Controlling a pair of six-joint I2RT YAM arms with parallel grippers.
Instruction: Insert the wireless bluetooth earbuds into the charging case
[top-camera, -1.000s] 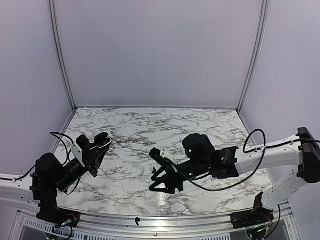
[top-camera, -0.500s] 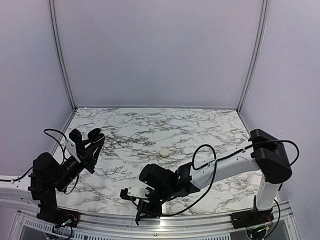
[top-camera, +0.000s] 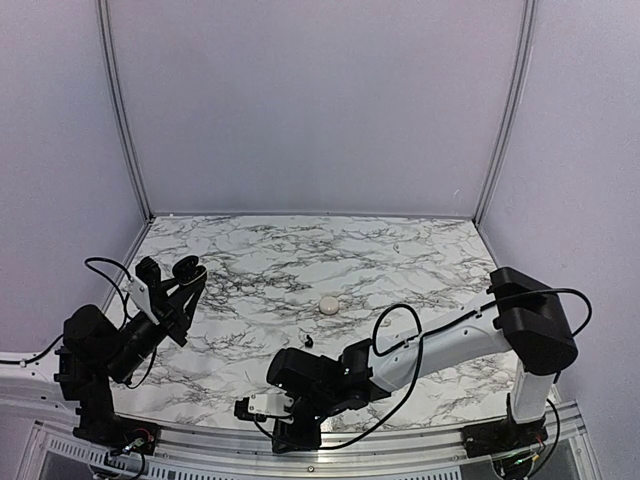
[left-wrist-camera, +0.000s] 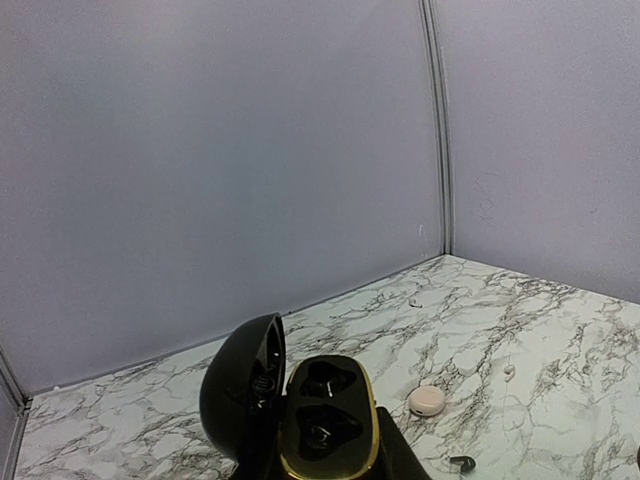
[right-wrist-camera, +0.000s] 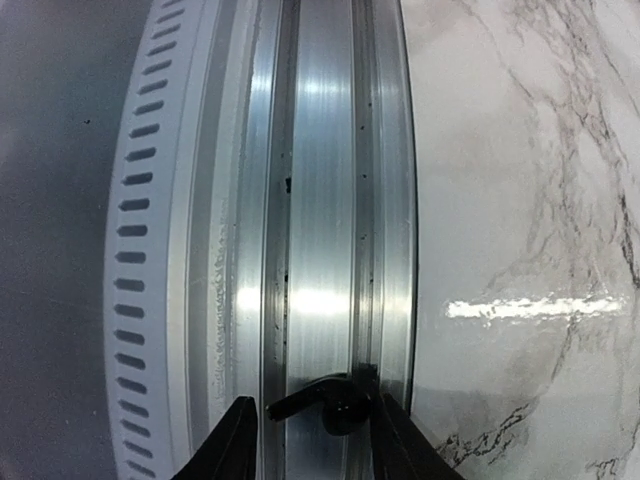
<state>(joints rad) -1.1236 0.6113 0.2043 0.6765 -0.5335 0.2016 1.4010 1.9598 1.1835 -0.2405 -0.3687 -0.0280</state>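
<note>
Right wrist is showing us straddling, right fingers (right-wrist-camera: 236, 445) closing, an earbud (right-wrist-camera: 335, 405) in the rail (right-wrist-camera: 320, 200) off the bench (right-wrist-camera: 500, 200), while our left fingers (top-camera: 182, 288) are clenching the opened charging case (left-wrist-camera: 322, 415) hollows-up to receive it.

Marble-patterned table (top-camera: 400, 250); aluminium rail (right-wrist-camera: 320, 200) along near edge; plain lilac-grey walls (top-camera: 310, 100) on 3 sides.

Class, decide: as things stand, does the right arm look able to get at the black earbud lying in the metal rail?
Probably yes: the right gripper is closing over the earbud, a finger either side, nothing between. The narrow rail groove may hinder closing.
</note>
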